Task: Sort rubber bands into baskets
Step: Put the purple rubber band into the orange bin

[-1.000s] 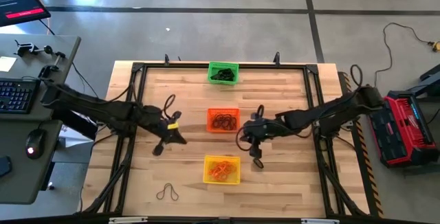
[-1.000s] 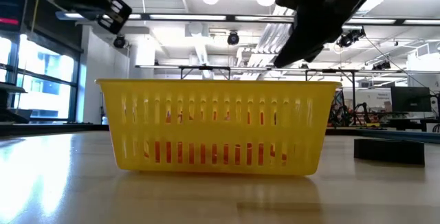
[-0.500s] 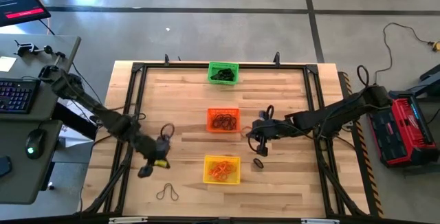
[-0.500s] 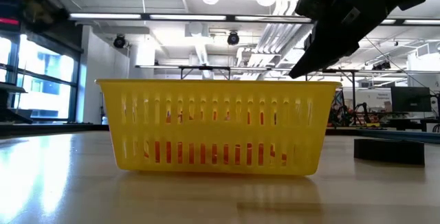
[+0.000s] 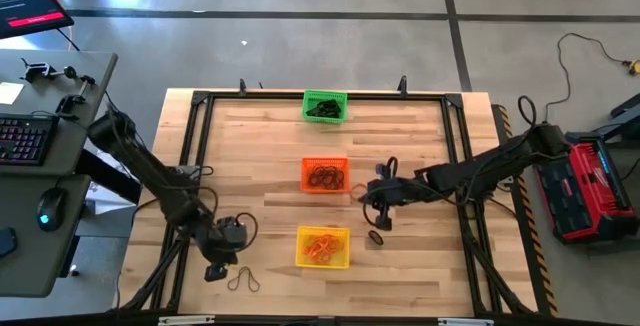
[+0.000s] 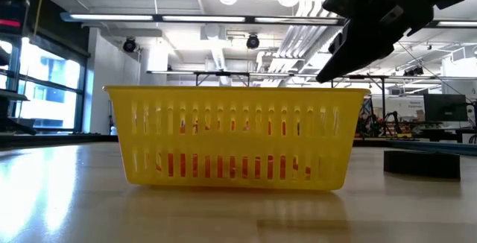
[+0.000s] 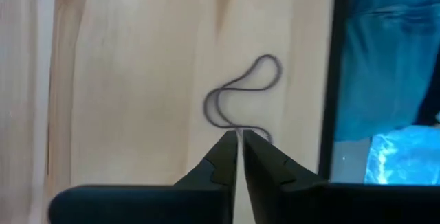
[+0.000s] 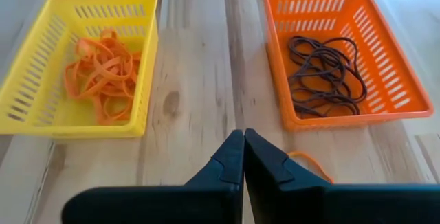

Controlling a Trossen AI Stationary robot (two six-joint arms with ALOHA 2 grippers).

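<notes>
From above, the left claw [image 5: 213, 271] hangs low over the near left part of the desk [image 5: 270, 146], just beside a thin dark rubber band [image 5: 243, 281] lying loose on the wood. The right claw [image 5: 375, 234] sits between the orange basket [image 5: 324, 174] and the yellow basket [image 5: 323, 247], a little to their right. The green basket [image 5: 324, 105] stands at the far edge, well apart from both claws.

At desk height, the yellow basket [image 6: 237, 136] fills the middle, with orange bands showing through its slots. The right arm [image 6: 380, 16] hangs above its right end.

From the left wrist, the left claw [image 7: 238, 141] has its fingers nearly pressed together, only a thin slit between them, pinching nothing. The dark band [image 7: 240, 97], twisted into a double loop, lies right at the tips.

From the right wrist, the right claw [image 8: 243, 140] is pressed together and empty. Ahead of it lie the yellow basket [image 8: 41, 117] with orange bands [image 8: 101, 76] and the orange basket [image 8: 330, 119] with dark bands [image 8: 328, 73]. A loose orange band [image 8: 313, 164] rests on the wood just beside the fingers.
</notes>
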